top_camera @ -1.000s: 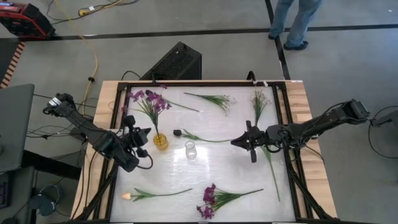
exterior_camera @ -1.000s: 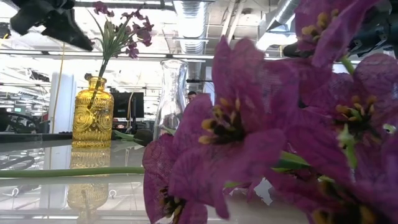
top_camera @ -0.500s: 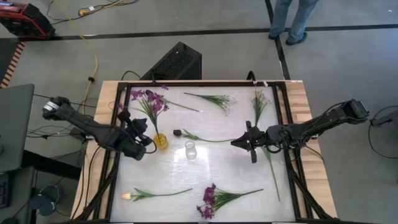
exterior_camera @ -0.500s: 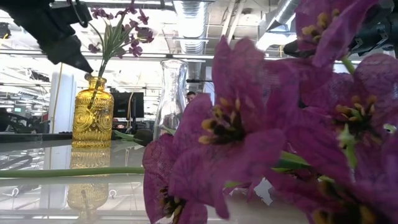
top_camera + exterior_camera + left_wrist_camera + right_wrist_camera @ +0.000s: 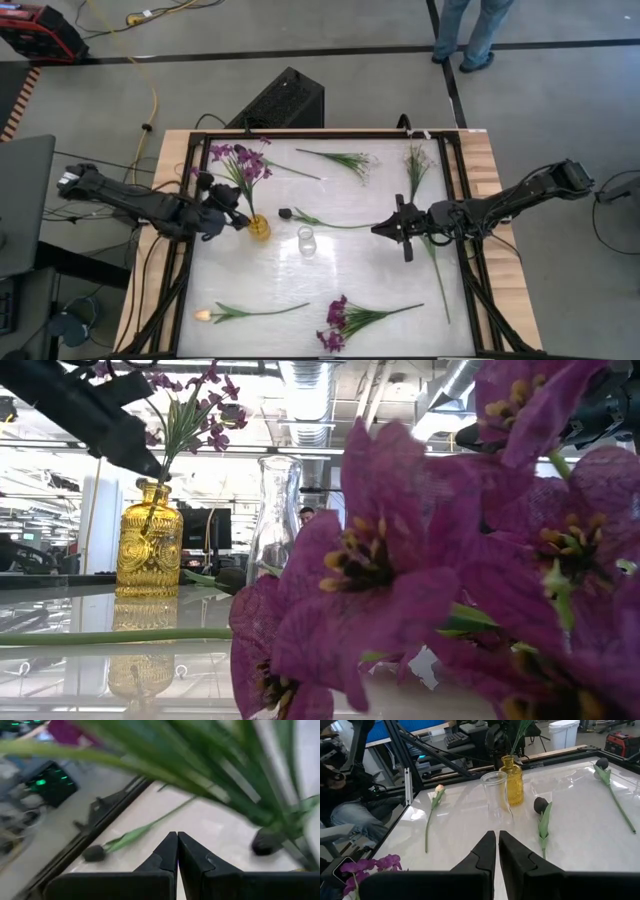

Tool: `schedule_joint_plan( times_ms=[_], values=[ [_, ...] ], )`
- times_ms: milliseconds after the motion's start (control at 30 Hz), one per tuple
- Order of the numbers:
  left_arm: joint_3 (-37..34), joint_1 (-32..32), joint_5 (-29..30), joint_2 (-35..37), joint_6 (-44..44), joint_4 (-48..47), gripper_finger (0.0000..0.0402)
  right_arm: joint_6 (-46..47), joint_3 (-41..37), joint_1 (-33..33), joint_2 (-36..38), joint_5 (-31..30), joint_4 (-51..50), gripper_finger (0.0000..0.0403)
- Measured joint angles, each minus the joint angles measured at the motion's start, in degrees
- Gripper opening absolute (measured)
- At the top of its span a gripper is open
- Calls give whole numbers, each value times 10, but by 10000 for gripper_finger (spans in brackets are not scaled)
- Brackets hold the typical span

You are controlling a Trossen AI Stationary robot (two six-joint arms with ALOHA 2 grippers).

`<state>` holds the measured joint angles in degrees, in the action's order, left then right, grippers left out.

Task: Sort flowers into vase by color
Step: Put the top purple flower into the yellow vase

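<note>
While the left end effector (image 5: 222, 212) is hovering just beside the yellow vase (image 5: 259, 228), at about its 9 o'clock in the overhead picture, its fingers (image 5: 162, 857) are pressing together with nothing between them. A purple blossom cluster (image 5: 240, 160) is standing in that vase, stem tilting toward 11 o'clock. Near the vase, at its 3 o'clock, the clear vase (image 5: 307, 241) is sitting empty. The right end effector (image 5: 385, 229) is waiting over the tabletop (image 5: 340, 270) at 3 o'clock of the clear vase, fingers (image 5: 485, 851) likewise closed on nothing. Lying loose are a dark purple bud (image 5: 286, 213), two white sprigs (image 5: 352, 160) (image 5: 417, 160), a pale cream tulip bud (image 5: 205, 315) and a second purple cluster (image 5: 336, 322).
</note>
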<state>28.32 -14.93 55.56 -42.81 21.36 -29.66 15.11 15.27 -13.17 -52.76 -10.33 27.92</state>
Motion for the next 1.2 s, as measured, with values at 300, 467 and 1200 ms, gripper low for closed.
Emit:
schedule_joint_plan(
  times_ms=[300,467,1200],
  values=[
    [-43,63,-96,61,-115,138,0,0,0,-1,0,0,0,51],
    [-44,78,-145,62,-191,208,0,-1,0,-15,0,0,1,51],
    [-43,78,-238,202,-250,116,0,0,79,-53,-9,0,-94,51]
  ],
)
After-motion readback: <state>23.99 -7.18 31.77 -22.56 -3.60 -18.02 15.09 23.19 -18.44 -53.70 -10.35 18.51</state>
